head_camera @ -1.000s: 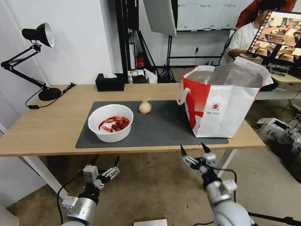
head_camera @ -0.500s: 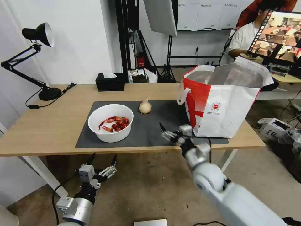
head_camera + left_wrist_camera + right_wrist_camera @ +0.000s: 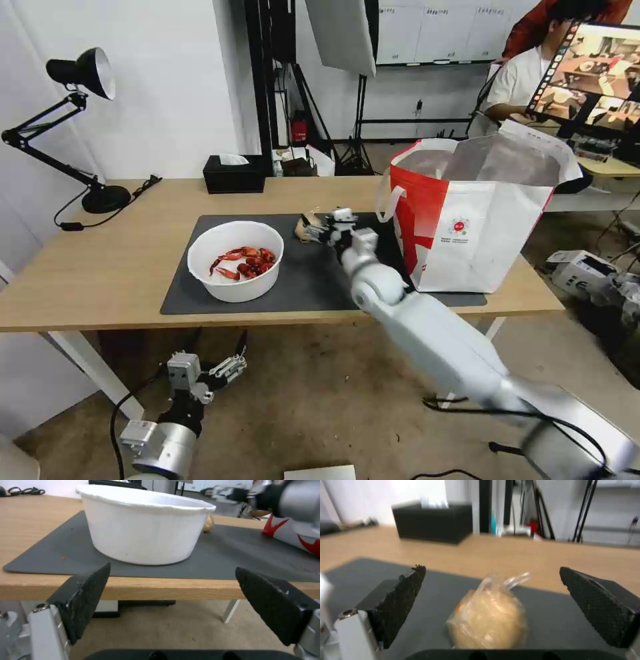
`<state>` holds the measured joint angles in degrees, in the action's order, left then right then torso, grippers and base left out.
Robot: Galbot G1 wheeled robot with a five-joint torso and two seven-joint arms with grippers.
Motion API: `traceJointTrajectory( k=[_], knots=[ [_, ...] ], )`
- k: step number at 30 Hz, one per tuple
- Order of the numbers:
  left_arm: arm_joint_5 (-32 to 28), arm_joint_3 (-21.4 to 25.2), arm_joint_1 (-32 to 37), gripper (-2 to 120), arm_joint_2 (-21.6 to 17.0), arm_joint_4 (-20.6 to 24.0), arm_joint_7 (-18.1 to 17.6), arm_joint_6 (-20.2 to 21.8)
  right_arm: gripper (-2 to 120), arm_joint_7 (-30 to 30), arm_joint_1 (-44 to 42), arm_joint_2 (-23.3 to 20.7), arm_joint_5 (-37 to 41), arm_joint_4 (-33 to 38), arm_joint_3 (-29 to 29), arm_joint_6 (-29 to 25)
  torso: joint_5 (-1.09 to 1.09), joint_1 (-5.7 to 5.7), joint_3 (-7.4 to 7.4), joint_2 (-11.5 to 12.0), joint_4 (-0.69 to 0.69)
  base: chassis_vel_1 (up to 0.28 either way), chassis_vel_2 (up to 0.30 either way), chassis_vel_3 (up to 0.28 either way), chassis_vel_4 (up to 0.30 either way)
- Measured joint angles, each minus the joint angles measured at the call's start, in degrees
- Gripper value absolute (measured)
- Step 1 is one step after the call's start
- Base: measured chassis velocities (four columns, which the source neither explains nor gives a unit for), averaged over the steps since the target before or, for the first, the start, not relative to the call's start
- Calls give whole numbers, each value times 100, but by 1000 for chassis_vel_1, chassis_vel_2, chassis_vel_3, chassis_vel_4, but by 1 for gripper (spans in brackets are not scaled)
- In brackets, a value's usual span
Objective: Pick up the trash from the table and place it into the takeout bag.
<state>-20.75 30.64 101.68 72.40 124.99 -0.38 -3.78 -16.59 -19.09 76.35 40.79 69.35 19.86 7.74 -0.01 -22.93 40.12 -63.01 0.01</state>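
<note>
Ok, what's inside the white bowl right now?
Red crayfish shells lie in the white bowl toward its right side. In the left wrist view the bowl's wall hides its contents; anything beneath the shells is covered.

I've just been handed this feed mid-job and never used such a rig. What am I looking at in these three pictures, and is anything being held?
It is a two-armed wheeled robot facing a long light-wood table with a dark grey mat. The wide picture comes from its head; the other two come from cameras on each wrist, looking out between that arm's two black fingers.

On the mat stand a white round bowl of red crayfish shells, a knotted beige pouch and a large white takeout bag with a red side panel. A black tissue box sits at the far edge.

The right tool is stretched over the mat, open, its fingers either side of the pouch but not closed on it. The left tool is held open in front of the table's near edge. Nothing is held.
</note>
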Motion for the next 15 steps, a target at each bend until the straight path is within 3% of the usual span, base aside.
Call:
traceJointTrajectory(
  k=[7, 15],
  knots=[
    [-53, 17, -13, 100, -11, -12, 0, 1, 100, 49, 473, 560, 97, -707, 65, 752, 0, 1, -1, 0, 0, 0, 0, 0, 0],
    [-94, 54, -19, 100, -26, -11, 1, 2, 100, -116, 609, 840, -235, -1058, 68, 1092, 1, 1, -1, -1, -1, 0, 0, 0, 0]
  ],
)
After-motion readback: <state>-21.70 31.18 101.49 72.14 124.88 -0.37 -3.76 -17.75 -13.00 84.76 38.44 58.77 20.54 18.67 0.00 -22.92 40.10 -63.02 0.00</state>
